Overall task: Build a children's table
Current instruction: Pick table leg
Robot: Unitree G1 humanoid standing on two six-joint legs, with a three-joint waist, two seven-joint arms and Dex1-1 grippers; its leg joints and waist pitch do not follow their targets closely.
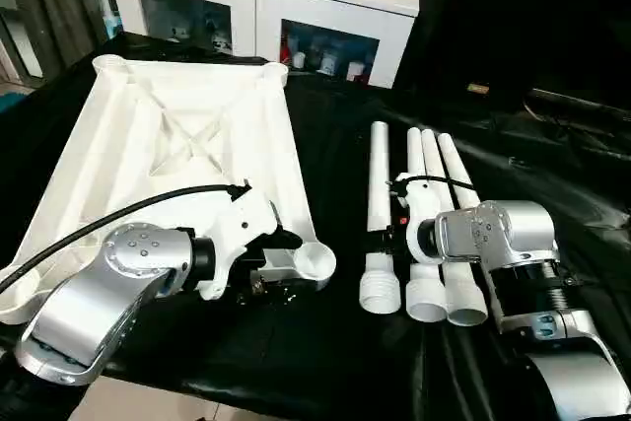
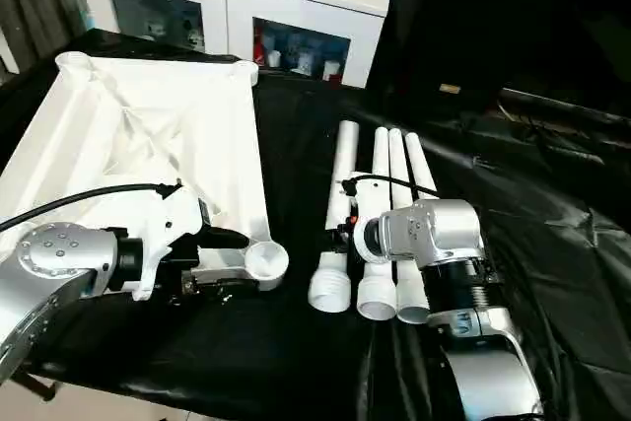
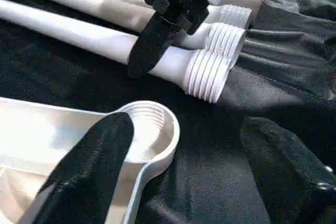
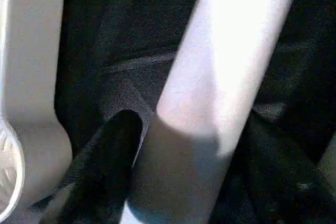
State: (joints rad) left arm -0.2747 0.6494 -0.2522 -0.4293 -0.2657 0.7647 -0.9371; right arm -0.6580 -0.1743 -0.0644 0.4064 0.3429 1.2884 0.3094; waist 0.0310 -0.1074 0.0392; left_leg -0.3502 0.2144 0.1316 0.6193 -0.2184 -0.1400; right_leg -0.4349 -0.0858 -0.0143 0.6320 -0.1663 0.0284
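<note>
The children's table top (image 1: 168, 135) lies upside down on the black cloth at the left, ribs facing up. My left gripper (image 1: 281, 263) is open at its near right corner socket (image 3: 152, 129): one finger (image 3: 100, 166) rests over the socket rim, the other stands apart over the cloth. To the right, the white legs lie side by side with their threaded ends toward me. My right gripper (image 4: 191, 129) is shut on the leftmost leg (image 1: 379, 175) near its threaded end, a finger (image 4: 105, 171) on each side. That leg rests on the cloth beside the other legs (image 1: 434, 175).
A white cabinet (image 1: 256, 7) with glass doors stands behind the work surface. The black cloth (image 1: 552, 175) is wrinkled at the right. A black cable (image 1: 118, 209) arcs over my left forearm. The surface's front edge runs just below both arms.
</note>
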